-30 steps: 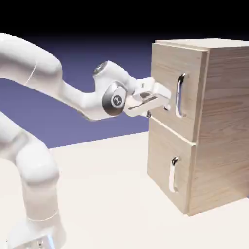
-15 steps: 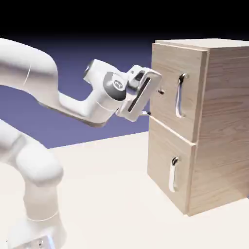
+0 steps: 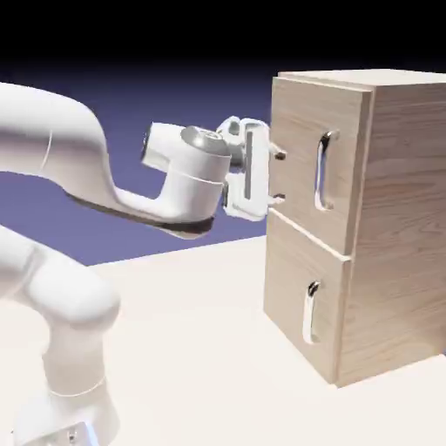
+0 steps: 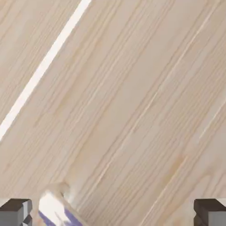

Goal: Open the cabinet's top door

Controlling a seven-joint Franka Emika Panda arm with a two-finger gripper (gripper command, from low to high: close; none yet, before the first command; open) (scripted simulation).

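Observation:
The cabinet [image 3: 396, 218] is a tall light-wood box at the exterior view's right. Its top door [image 3: 300, 122] sits shut, with a long vertical silver handle [image 3: 324, 172]. My gripper [image 3: 278, 177] is open, its fingers one above the other, tips close to the top door's left part and well left of the handle. Nothing is between the fingers. In the hand view, wood grain [image 4: 132, 97] fills the picture between my open gripper [image 4: 112, 214] tips, and a shiny silver piece [image 4: 53, 208] shows at the bottom left.
Below the top door is a shorter lower door [image 3: 292, 279] with a small silver handle [image 3: 309, 312]. The cabinet stands on a pale table [image 3: 192, 348]. A bright diagonal line [image 4: 42, 68] crosses the wood in the hand view.
The hand has rolled from lying flat to standing with one finger above the other, and has drawn back left from the handle toward the door's left edge. The gripper stayed open.

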